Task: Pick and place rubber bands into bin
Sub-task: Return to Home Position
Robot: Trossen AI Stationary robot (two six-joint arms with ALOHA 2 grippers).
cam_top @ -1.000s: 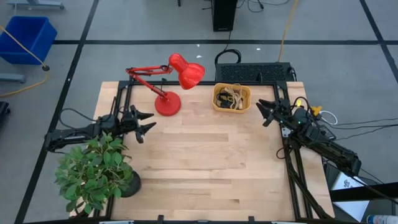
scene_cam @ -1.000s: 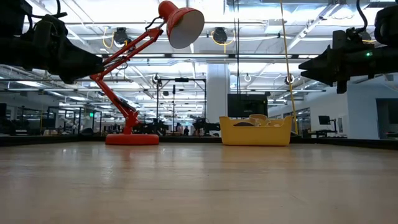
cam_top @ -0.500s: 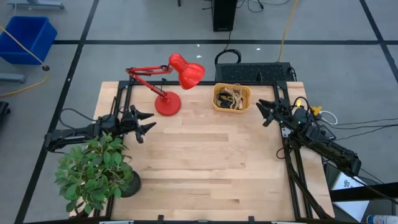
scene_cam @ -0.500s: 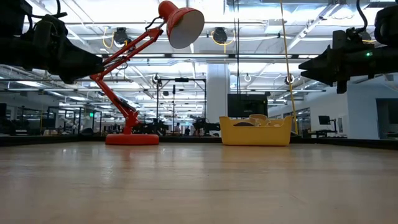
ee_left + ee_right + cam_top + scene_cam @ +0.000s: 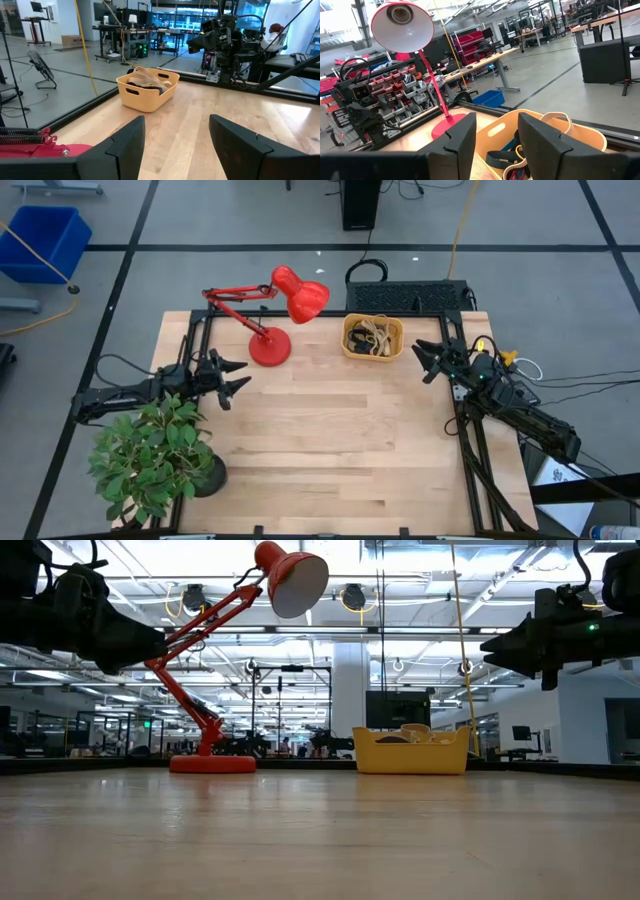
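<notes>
Yellow bin [image 5: 374, 356] lies near the right end effector [image 5: 424, 361].

The pale wooden bench [image 5: 330, 430] stands on a grey floor [image 5: 250, 220] crossed by dark tape lines [image 5: 300, 247]. A large blue bin [image 5: 45, 238] sits on the floor well beyond the bench's far left corner, and a black cabinet [image 5: 361, 202] stands beyond its far edge. A red desk lamp [image 5: 290, 295] stands near the far edge, and a potted plant [image 5: 155, 455] fills the near left corner. In the low view, the hall behind shows a white column [image 5: 347, 690] under a brightly lit ceiling [image 5: 420, 600].
</notes>
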